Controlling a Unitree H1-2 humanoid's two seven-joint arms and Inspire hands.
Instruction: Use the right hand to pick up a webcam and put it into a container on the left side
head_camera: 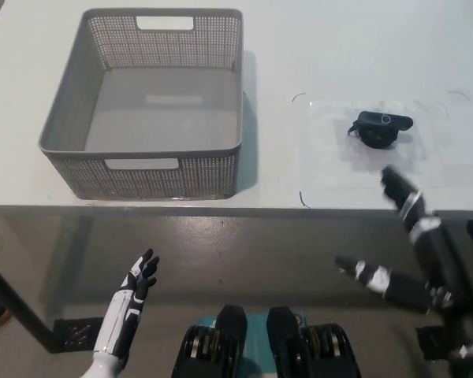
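A small black webcam [381, 129] lies on the white table [339, 47] at the right, inside a faint marked rectangle. My black right hand [410, 236] is open at the table's front edge, fingers spread, its tips a short way in front of the webcam and not touching it. A grey perforated basket [162, 179] stands on the left of the table with nothing inside. My white left hand [138, 283] rests open below the table edge at the lower left.
The table's front edge [221, 209] runs across the picture, with grey floor below it. A dark table leg [16, 303] shows at the lower left.
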